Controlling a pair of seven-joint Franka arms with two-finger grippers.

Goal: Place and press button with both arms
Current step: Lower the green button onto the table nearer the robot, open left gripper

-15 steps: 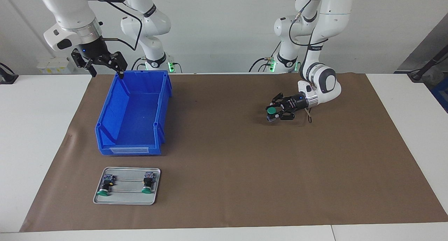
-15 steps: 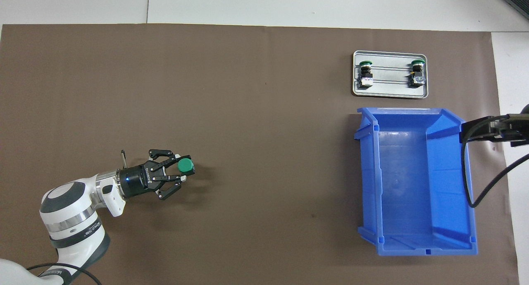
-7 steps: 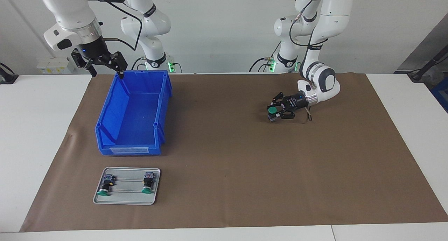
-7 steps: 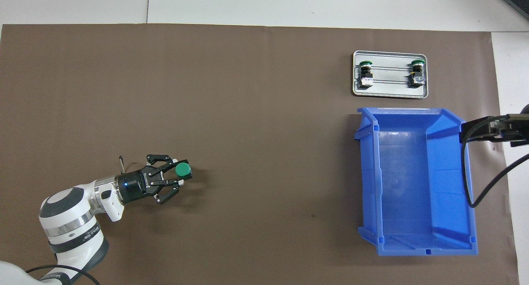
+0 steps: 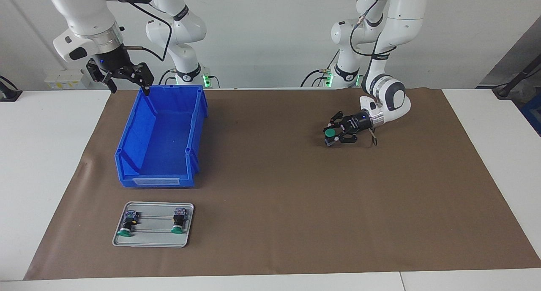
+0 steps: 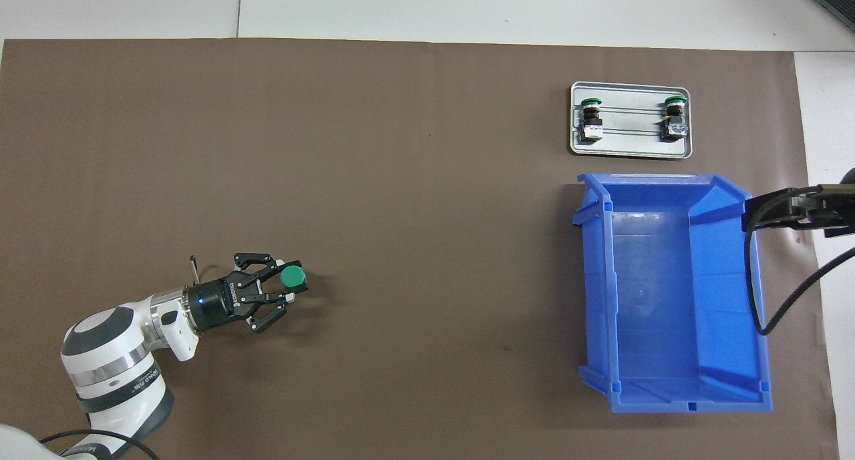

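My left gripper is shut on the button, which has a green cap facing up and a black body. It holds the button upright and low over the brown mat, toward the left arm's end. I cannot tell whether the button's base touches the mat. In the overhead view the left gripper and the button show too. My right gripper hangs open and empty above the blue bin's end nearest the tray. Only its edge shows in the overhead view.
An empty blue bin stands toward the right arm's end. A grey tray lies farther from the robots than the bin. It holds two more green-capped buttons, one with a yellow spot.
My left gripper has sunk lower and drawn slightly toward the robots with the button in it. The right arm has not moved.
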